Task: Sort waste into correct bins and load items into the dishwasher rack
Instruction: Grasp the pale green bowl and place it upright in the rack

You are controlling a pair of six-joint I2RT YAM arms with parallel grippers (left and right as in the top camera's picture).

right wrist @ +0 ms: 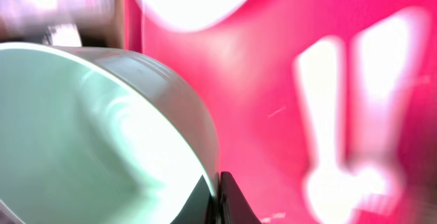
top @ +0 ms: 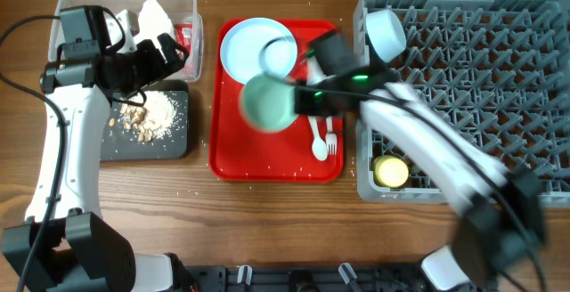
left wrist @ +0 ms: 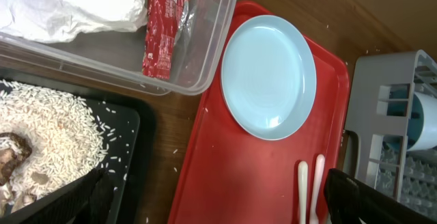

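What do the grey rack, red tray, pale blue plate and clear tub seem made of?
The grey rack looks like matte moulded plastic, given its lattice of pegs. The red tray is likely plastic, smooth with slight sheen. The pale blue plate is glossy; plastic or glazed ceramic, I cannot tell. The clear tub is transparent plastic: its contents show through the wall.

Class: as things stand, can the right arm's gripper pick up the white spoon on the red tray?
Probably not yet: the right gripper is shut on the round teal bowl. The white spoon itself lies exposed nearby.
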